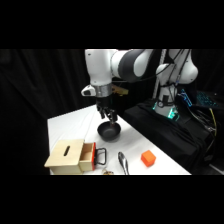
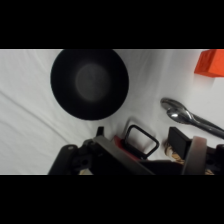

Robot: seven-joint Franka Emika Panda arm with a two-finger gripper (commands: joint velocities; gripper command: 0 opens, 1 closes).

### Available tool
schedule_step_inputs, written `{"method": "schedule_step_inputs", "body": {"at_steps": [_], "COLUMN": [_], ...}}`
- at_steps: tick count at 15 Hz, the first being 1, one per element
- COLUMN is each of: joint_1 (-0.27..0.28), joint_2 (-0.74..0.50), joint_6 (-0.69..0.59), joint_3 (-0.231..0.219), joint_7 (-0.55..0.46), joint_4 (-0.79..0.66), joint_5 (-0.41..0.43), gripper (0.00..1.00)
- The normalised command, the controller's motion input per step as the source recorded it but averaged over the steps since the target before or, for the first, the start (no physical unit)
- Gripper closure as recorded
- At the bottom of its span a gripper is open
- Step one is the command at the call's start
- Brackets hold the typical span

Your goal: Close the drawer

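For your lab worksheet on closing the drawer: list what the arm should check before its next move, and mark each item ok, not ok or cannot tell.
1. Drawer open, so needing a push: ok.
2. Handle facing out, unblocked: ok.
3. Gripper lined up with the drawer front: not ok; it hangs over the bowl.
4. Tongs clear of the drawer: ok, beside it, apart.
5. Block out of the way: ok.
6. Fingers open or shut: cannot tell.

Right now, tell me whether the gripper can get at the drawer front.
Probably yes. The gripper hangs above the black bowl, and the drawer stands pulled out with its black loop handle facing bare table. The tongs lie beside that path, not across it.
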Motion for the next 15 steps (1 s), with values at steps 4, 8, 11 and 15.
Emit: {"method": "schedule_step_inputs", "body": {"at_steps": [4,8,11,15], "joint_1": [0.021,0.088,0.122,0.148], "joint_2": [0.02,0.03,0.02,0.02], "joint_6": [0.11,0.26,0.28,0.28], "joint_3": [0.031,0.034,0.011,-0.042], "joint_7": [0.18,0.43,0.55,0.62], "joint_4": [-0.04,-0.07,-0.05,-0.05], "joint_5": [-0.073,-0.151,-0.219,-0.296], "gripper": [0.00,0.00,0.00,0.00]}}
